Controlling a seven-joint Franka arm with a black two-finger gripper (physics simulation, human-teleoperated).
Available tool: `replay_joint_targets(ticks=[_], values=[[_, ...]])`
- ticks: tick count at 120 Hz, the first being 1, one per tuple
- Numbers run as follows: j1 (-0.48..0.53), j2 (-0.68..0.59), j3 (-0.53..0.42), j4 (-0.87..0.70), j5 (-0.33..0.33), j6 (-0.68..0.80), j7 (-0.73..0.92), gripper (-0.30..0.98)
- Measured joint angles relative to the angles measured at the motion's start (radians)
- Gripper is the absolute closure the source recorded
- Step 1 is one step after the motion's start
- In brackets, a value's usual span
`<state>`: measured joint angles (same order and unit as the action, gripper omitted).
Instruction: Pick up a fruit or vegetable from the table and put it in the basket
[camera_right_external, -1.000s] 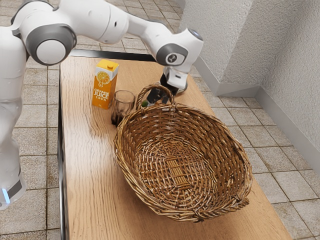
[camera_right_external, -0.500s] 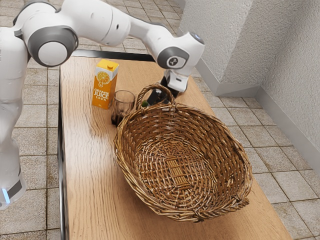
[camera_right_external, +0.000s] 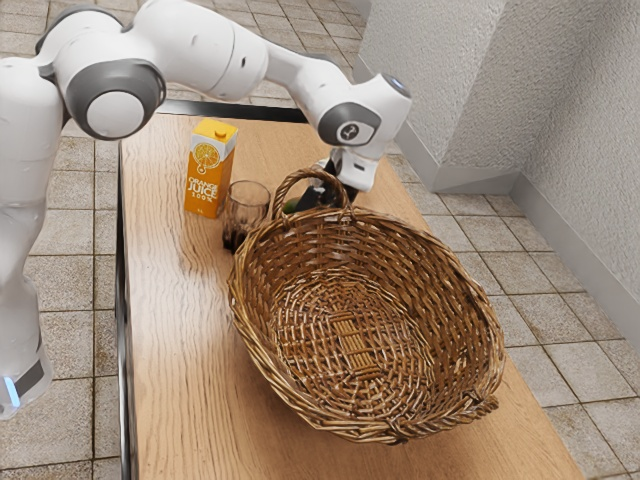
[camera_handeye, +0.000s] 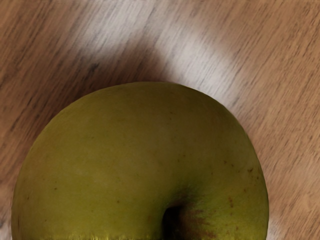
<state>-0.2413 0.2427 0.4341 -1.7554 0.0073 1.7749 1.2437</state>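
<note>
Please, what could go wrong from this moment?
The claw works close behind the basket's handle, so it may catch the handle when it rises. The round, smooth green apple could roll or slip. The glass stands near, and a sideways swing might knock it.

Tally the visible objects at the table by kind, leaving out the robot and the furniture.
Fruit: 1, a green apple
Baskets: 1, a wicker basket
Cartons: 1, an orange juice carton
Glasses: 1, a tinted glass
Total: 4
</note>
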Motion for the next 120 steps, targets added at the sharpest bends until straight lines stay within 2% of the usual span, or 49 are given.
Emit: replay_joint_targets(ticks=[120], values=[[-0.002, 0.034, -0.040, 0.039, -0.003, 0.002, 0.007, 0.02]])
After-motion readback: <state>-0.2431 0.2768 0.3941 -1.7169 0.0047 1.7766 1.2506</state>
